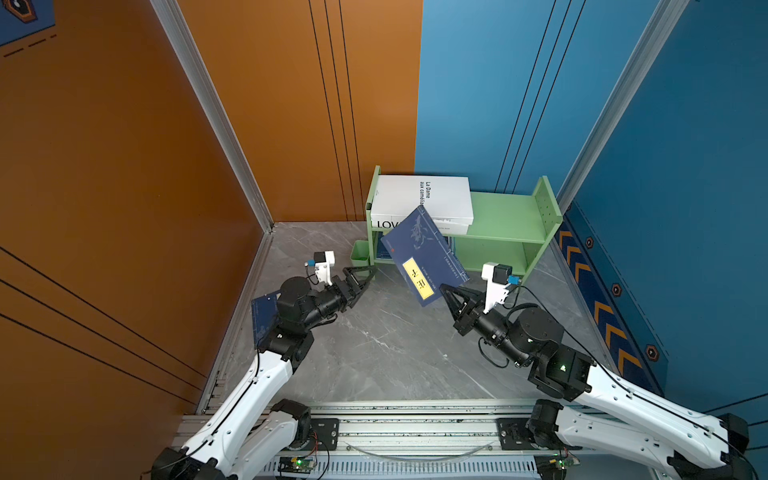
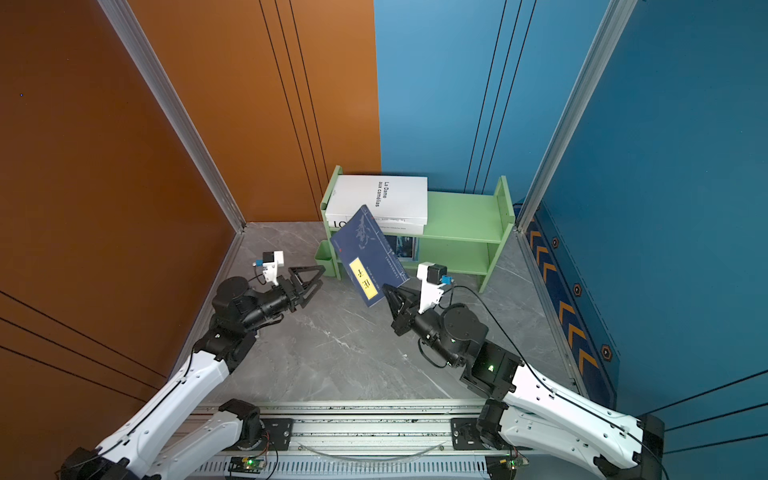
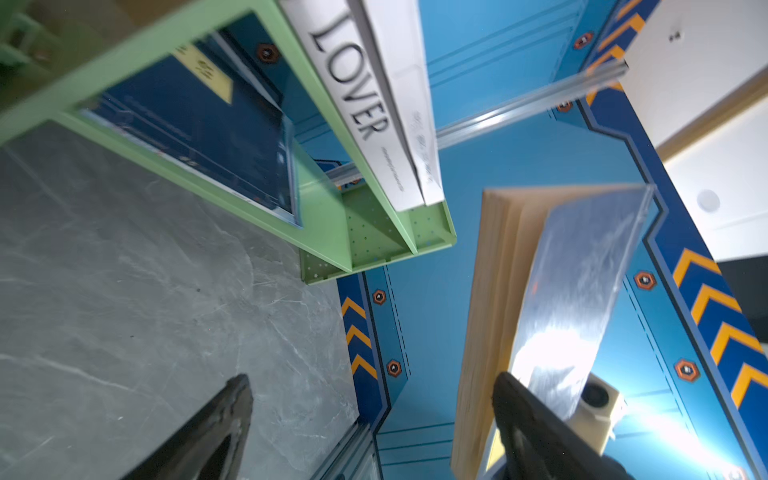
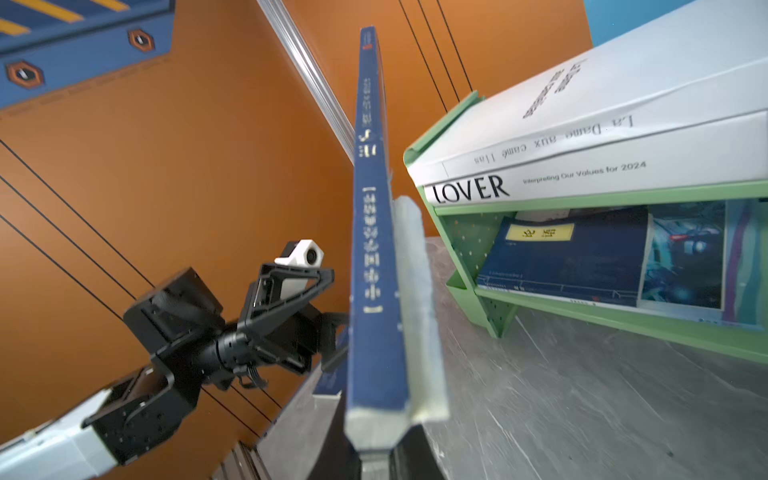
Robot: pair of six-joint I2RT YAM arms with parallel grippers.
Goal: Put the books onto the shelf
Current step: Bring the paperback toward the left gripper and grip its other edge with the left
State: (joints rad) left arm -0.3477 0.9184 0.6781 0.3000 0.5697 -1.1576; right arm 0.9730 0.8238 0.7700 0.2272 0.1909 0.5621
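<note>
The right jaws pinch a navy book (image 1: 419, 253), held tilted before the shelf (image 1: 507, 216); the left jaws are spread, empty.

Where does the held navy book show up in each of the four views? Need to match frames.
Top view: navy book tilted before the shelf, corner in right pincer.
Top view: navy book, same pose.
Left wrist: navy book, glossy cover and page edge against blue wall.
Right wrist: navy book, spine-on, close up.
Landmark: LOVER spine, in all four.
</note>
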